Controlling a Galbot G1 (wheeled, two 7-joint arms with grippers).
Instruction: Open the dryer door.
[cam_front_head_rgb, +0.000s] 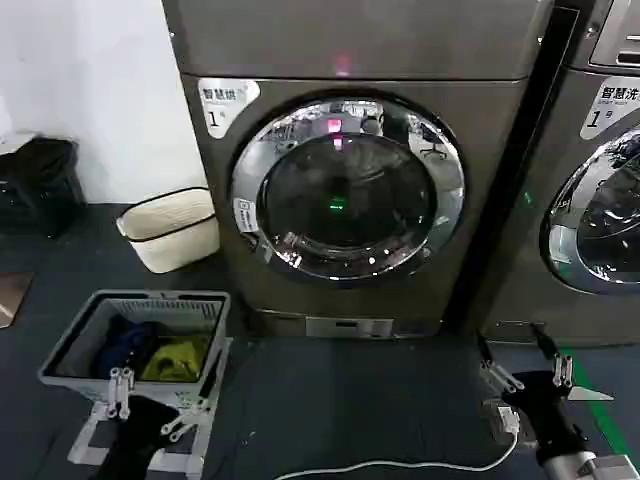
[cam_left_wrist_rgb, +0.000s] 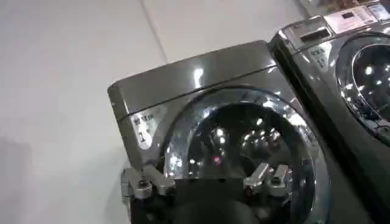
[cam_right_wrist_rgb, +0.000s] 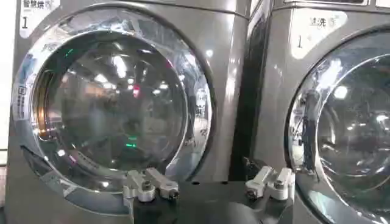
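The door sits shut on the dryer front, up and ahead of both low, open, empty grippers — the right gripper below its right edge, the left gripper farther off over the basket.

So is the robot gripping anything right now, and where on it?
Nothing is held. The left pincer hangs open over the laundry basket, the right pincer sits open low near the floor, and the dryer door is shut, untouched.
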